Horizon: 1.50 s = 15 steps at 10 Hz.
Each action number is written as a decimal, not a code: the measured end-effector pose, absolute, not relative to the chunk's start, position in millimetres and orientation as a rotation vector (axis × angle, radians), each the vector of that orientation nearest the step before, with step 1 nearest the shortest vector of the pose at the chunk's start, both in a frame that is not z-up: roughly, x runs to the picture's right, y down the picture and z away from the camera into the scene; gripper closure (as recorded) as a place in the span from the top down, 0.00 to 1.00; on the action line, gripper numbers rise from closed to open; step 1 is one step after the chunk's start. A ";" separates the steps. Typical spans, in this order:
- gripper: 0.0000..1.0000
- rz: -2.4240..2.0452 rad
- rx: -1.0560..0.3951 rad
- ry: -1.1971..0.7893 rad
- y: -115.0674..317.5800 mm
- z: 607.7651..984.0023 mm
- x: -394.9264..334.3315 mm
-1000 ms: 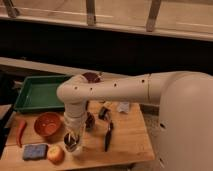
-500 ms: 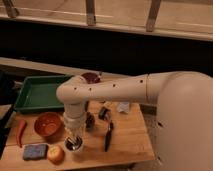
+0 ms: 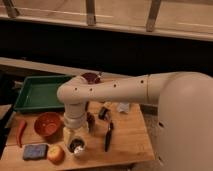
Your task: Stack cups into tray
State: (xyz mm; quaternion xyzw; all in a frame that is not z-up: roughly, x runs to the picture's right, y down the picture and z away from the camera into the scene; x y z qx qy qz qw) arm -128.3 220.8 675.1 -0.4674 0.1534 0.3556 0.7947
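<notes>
Gripper (image 3: pixel 75 137) low over cream-white round plastic cup (image 3: pixel 76 146); part open. Off-centre grasp could topple cup.

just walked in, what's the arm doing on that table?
The robot's arm is bent down over the front of the wooden table. Its gripper is right at the cream-white cup, which stands next to a round orange fruit. Whether the cup is held can't be told. The green tray sits at the back left, and no cup shows in it.
</notes>
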 end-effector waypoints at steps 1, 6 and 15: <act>0.67 0.768 -0.998 0.328 219.9 675.0 -128.3; 0.67 0.813 -0.953 0.353 231.7 688.3 -110.8; 0.17 0.874 -1.078 0.321 262.8 724.6 -98.9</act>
